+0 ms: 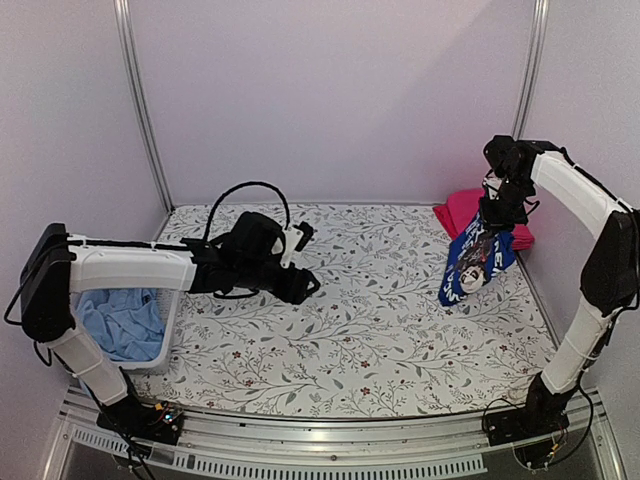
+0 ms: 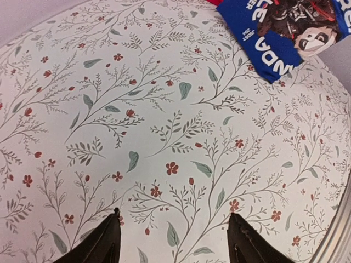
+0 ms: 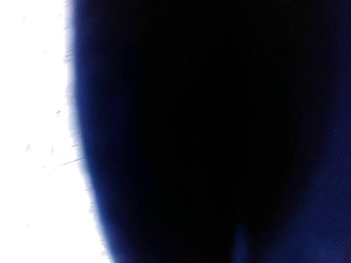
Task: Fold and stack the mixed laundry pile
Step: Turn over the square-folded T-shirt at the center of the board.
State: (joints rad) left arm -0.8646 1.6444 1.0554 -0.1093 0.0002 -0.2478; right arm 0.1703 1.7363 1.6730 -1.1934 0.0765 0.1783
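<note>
Soft printed royal-blue shirt (image 1: 478, 262) hangs limp from right claw (image 1: 494, 206).

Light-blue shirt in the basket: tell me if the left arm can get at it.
Probably yes. The left gripper is open and empty, and the light-blue shirt lies uncovered in the open-topped basket beside that arm's base; the arm must fold back.

Left fingers (image 2: 104, 244) apart; right fingers (image 1: 494, 212) closed, right arm (image 1: 575, 185) raised.
</note>
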